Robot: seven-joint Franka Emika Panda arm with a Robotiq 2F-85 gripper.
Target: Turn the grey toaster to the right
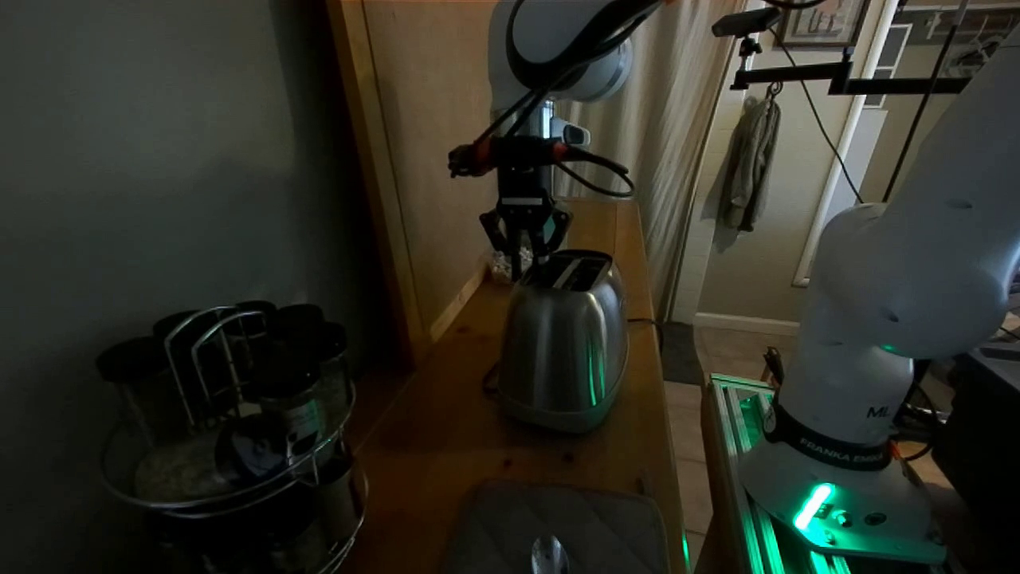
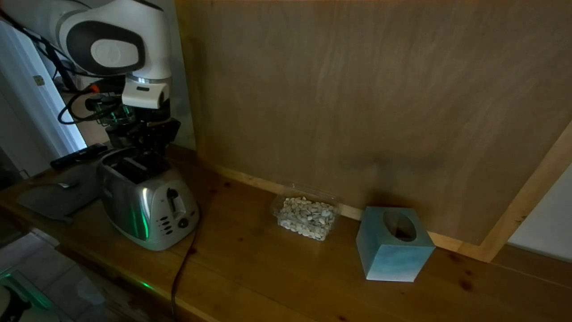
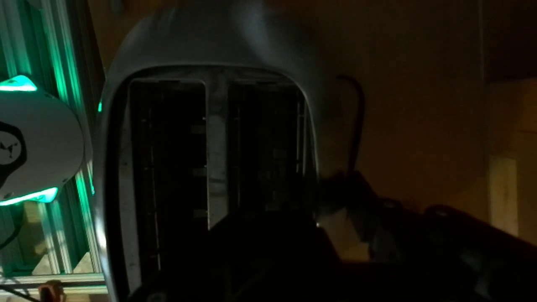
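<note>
On the wooden counter (image 2: 268, 277), grey toaster (image 1: 564, 359) stood upright, near the quilted mat (image 1: 498, 530) but apart from it; spoon (image 1: 550, 556) lay on the mat. Lever (image 2: 173, 201) end faced the camera in an exterior view. Gripper (image 1: 529, 263) pointed down at the toaster's top, fingers by the edge nearest the wood panel (image 2: 357, 112). They stood a little open; too dark to tell whether they had hold of that edge. Clear tub (image 2: 317, 193) of pale bits (image 2: 308, 217) and blue box (image 2: 389, 261) sat well apart from the toaster.
</note>
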